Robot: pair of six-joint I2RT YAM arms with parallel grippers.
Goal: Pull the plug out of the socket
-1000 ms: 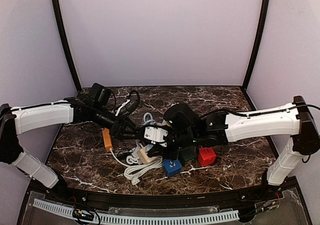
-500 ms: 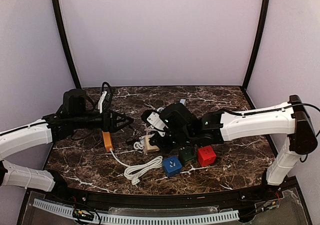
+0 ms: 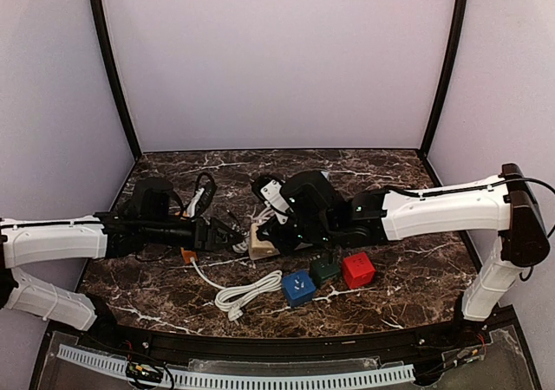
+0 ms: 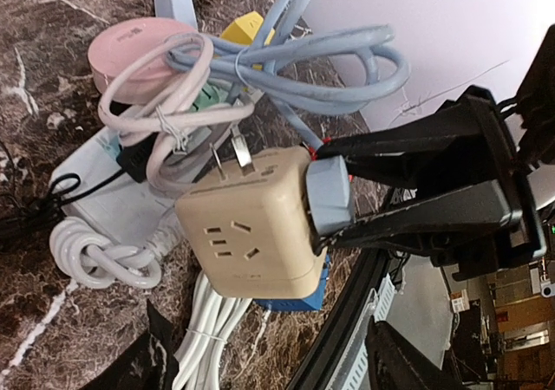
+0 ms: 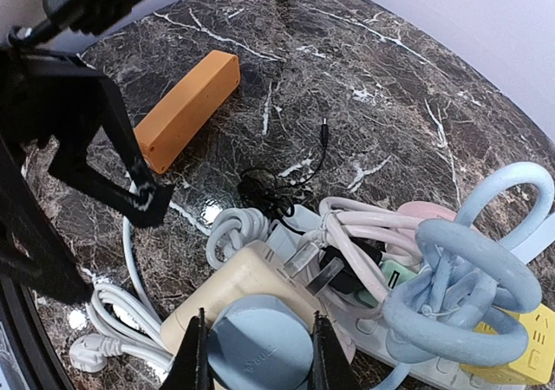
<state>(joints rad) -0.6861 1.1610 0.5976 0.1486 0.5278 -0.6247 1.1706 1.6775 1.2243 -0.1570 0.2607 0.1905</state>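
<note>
A blue-grey plug (image 5: 260, 342) sits pushed into a beige cube socket (image 5: 230, 286) with bare prongs on one side. My right gripper (image 5: 258, 355) is shut on the plug, one finger on each side. The left wrist view shows the same plug (image 4: 329, 195) on the right face of the socket (image 4: 251, 234), pinched by the black right fingers (image 4: 416, 225). My left gripper (image 4: 269, 366) is open, its fingers wide apart just short of the socket with nothing between them. From above, the left gripper (image 3: 230, 232) points at the socket (image 3: 260, 248) from the left.
Behind the socket lies a tangle: a pale blue cable (image 5: 468, 277), a pink round unit (image 4: 139, 52), a white power strip (image 4: 113, 199) and a yellow cube (image 5: 520, 347). An orange bar (image 5: 186, 108), a white cord bundle (image 3: 247, 295), and blue (image 3: 297, 288), green (image 3: 325, 270) and red (image 3: 357, 270) cubes are nearby.
My left arm pulled back to the left, then came in low toward the socket again with its jaws wide. The right gripper carried plug and socket slightly left and back.
</note>
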